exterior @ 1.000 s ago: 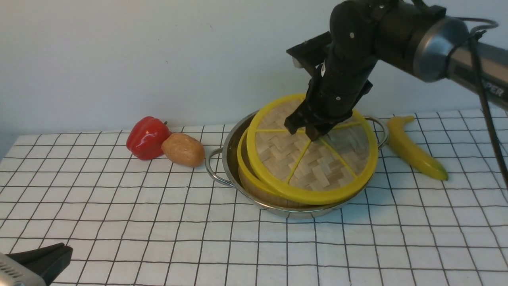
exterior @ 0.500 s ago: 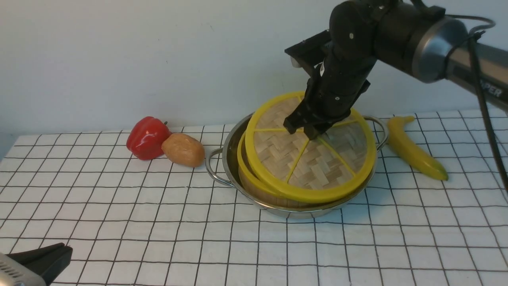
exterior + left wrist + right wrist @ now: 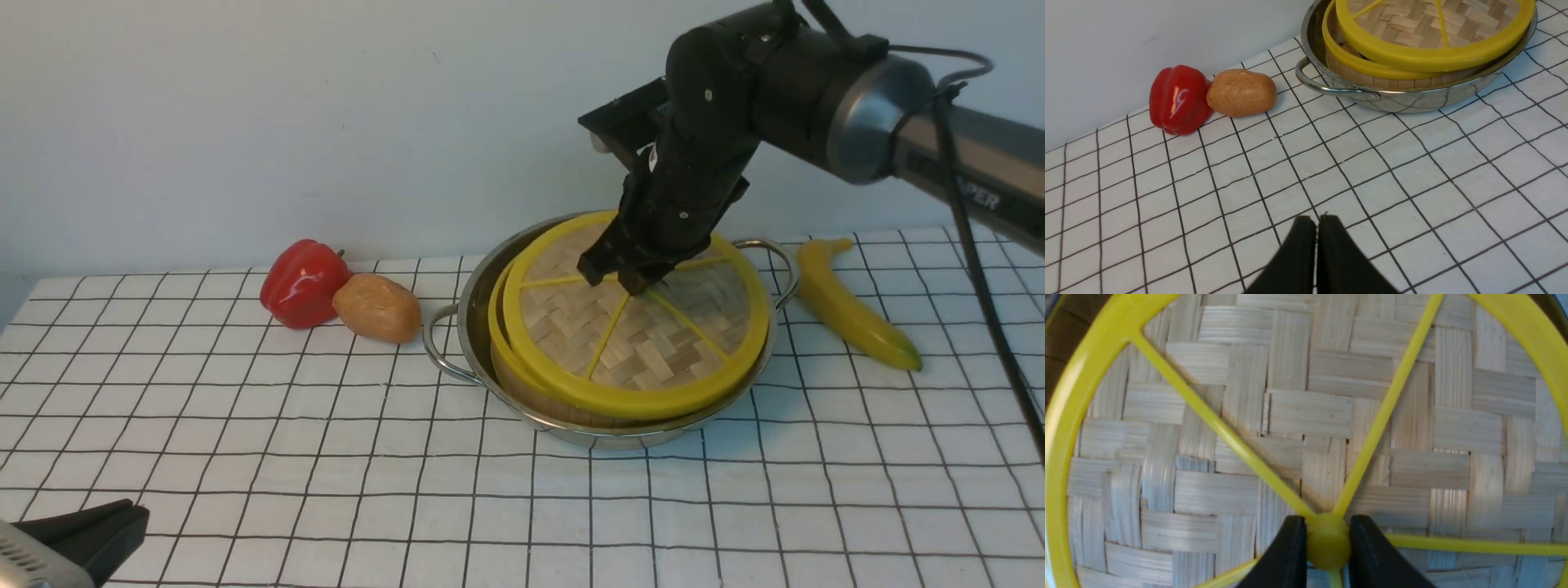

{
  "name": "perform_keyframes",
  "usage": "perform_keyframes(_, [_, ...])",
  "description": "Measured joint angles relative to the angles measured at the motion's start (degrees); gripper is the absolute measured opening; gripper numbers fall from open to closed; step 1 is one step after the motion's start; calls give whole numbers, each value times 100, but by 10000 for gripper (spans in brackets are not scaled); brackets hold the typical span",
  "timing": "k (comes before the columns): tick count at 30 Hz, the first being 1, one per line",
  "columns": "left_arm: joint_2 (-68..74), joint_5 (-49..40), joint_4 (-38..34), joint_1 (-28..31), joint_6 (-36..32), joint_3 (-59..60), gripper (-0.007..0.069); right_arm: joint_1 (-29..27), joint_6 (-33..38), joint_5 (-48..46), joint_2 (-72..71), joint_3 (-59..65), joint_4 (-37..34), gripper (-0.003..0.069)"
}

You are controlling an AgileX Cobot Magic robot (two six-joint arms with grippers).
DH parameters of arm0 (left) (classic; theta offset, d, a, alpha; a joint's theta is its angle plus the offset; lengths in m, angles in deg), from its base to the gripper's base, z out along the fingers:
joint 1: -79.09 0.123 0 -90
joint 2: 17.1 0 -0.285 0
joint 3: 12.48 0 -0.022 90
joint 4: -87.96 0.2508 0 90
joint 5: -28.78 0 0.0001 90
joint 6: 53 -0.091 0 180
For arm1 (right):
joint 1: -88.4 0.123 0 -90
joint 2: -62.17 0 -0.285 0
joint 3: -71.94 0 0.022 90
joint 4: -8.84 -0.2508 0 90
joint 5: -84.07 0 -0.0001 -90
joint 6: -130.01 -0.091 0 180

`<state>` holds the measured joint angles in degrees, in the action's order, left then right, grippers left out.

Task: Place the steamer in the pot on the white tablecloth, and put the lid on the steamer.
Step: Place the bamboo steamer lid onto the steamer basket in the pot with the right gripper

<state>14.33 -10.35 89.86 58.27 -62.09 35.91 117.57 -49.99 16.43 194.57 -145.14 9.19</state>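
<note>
The pot (image 3: pixel 476 306), a wide, shallow, shiny steel pan with two loop handles, stands on the white tablecloth (image 3: pixel 326 457), a cloth with a thin black grid. Inside the pot sits the steamer (image 3: pixel 531 390), a round bamboo basket with a yellow rim. Over it lies the lid (image 3: pixel 645 343), a woven bamboo disc with yellow rim and spokes. The lid is slightly tilted and shifted toward the pot's right handle, so a crescent of the steamer's rim shows toward the pot's left handle. The right hand (image 3: pixel 624 278) pinches the lid's central knob (image 3: pixel 1327 541).
</note>
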Motion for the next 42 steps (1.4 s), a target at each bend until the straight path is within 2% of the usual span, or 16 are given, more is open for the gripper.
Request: perform_keyframes(42, [0,5,0,0,0,0,1,0,292,480,62,0,-66,148])
